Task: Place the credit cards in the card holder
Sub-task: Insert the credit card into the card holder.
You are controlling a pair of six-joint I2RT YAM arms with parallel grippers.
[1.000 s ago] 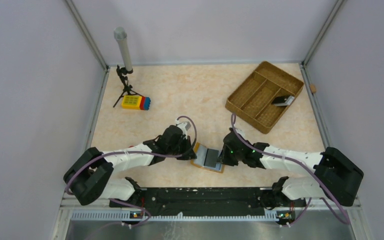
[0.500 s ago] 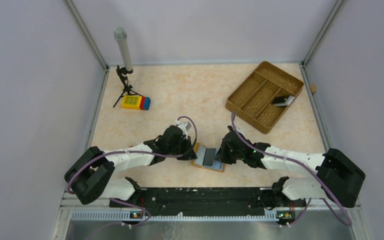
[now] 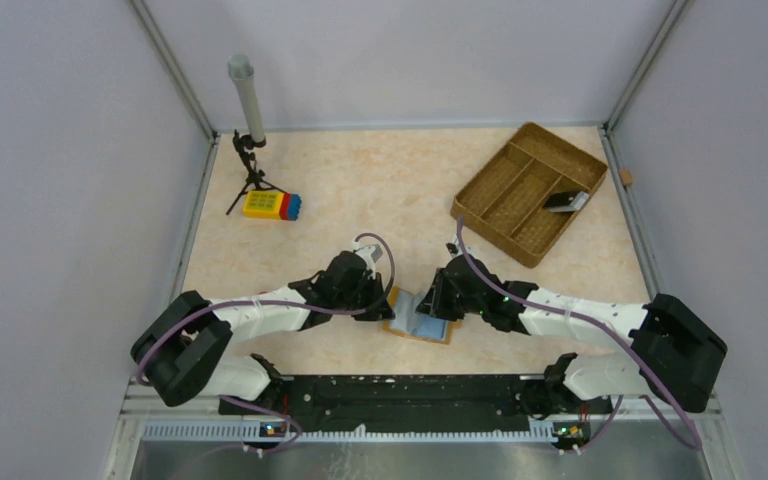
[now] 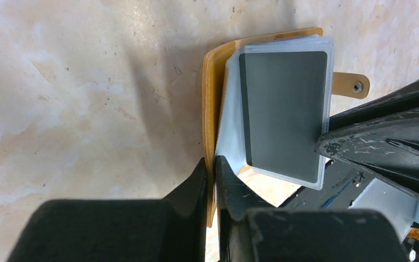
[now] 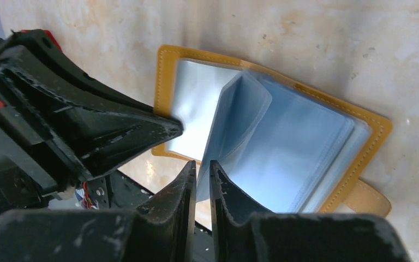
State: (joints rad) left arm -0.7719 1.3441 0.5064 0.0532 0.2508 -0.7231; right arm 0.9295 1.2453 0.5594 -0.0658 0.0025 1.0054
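The orange-tan card holder (image 3: 412, 322) lies open on the table between the two arms. My left gripper (image 4: 214, 164) is shut on the edge of its left cover (image 4: 210, 98) and holds that cover tilted up. My right gripper (image 5: 203, 166) is shut on one clear plastic sleeve (image 5: 234, 109) and holds it upright over the open holder (image 5: 166, 71). In the left wrist view that sleeve carries a dark grey card (image 4: 283, 109), and the snap tab (image 4: 352, 85) sticks out behind it. Another dark card (image 3: 565, 201) lies in the woven tray.
The brown woven tray (image 3: 520, 160) stands at the back right. A yellow-red-blue toy block (image 3: 271, 205) and a small tripod with a grey tube (image 3: 248, 110) stand at the back left. The arms' base rail (image 3: 400, 390) runs along the near edge.
My right gripper has moved left and up, swinging the sleeve with the dark card from flat to upright. The left gripper has stayed on the cover.
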